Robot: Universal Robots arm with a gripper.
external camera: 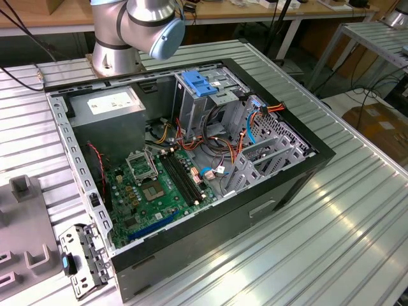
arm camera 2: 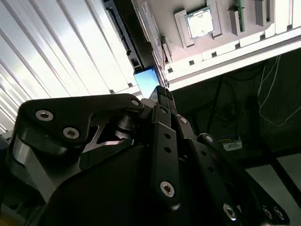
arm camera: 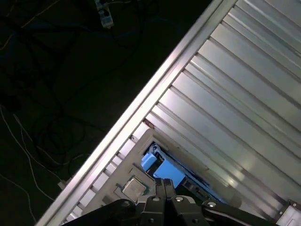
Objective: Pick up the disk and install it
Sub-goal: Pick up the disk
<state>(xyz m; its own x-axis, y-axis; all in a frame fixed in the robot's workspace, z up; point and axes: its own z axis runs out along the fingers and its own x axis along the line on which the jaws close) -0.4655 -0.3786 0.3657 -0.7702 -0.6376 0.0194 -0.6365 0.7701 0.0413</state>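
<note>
In both wrist views the disk shows as a bright blue carrier end (arm camera: 162, 170) (arm camera 2: 146, 81) with a dark narrow edge running on from it. It sits in a pale holder plate (arm camera: 141, 141) near the edge of the ribbed metal table. My gripper (arm camera: 164, 184) (arm camera 2: 162, 93) is right over that blue end, fingers pressed together with no gap between them. Whether the tips touch the disk I cannot tell. In the exterior view the open computer case (external camera: 64, 121) stands in the middle of the table, with the arm's base (external camera: 115, 54) behind it.
A square silver chip (arm camera: 134, 187) (arm camera 2: 200, 22) lies in the holder plate beside the disk. Beyond the table edge the floor is dark, with cables (arm camera: 42, 132). The case holds a grey power-supply box (external camera: 111, 105), a blue latch plate (external camera: 203, 83), a motherboard (external camera: 153, 191) and wires.
</note>
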